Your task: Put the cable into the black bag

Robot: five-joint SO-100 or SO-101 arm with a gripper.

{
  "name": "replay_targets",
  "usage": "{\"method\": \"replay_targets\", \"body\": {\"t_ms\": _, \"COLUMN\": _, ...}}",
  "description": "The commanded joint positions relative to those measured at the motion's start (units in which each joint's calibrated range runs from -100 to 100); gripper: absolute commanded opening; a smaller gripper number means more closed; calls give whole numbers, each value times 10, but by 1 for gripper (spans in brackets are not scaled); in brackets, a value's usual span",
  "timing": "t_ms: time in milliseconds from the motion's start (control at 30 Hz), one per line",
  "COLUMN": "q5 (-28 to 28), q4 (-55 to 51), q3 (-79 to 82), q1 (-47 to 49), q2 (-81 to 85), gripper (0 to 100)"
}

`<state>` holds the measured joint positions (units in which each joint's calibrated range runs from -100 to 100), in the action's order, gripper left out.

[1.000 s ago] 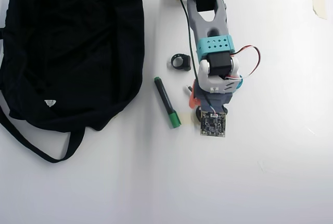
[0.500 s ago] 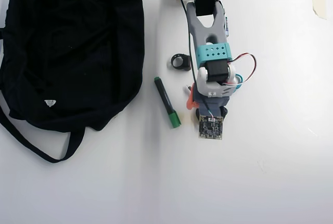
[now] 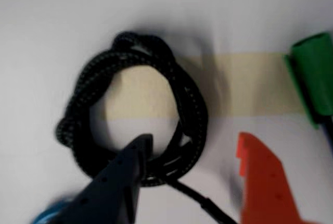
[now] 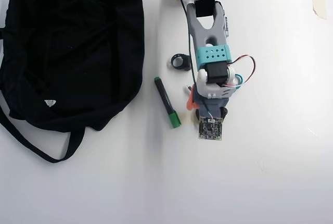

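You were at the grasp step: your jaws (image 3: 195, 153) stood spread astride the cable's (image 3: 136, 107) coil, needing closure before carrying to the bag (image 4: 67, 47).

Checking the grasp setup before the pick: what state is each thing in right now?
cable: coiled in a loop on the table, over a strip of tape, not lifted.
gripper: open, dark finger tip inside the loop, orange finger outside it.
black bag: lying slumped on the table, strap trailing, away from the arm.
marker: lying flat, green cap on.
small black ring: resting on the table, untouched.
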<state>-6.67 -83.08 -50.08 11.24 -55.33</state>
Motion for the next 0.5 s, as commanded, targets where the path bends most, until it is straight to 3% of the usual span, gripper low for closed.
{"method": "replay_targets", "body": {"t_ms": 0, "q5": 3, "q4": 8, "q3": -18, "q1": 5, "q2": 0, "gripper": 22}}
{"method": "replay_targets", "body": {"t_ms": 467, "q5": 3, "q4": 8, "q3": -12, "q1": -1, "q2": -18, "gripper": 21}}
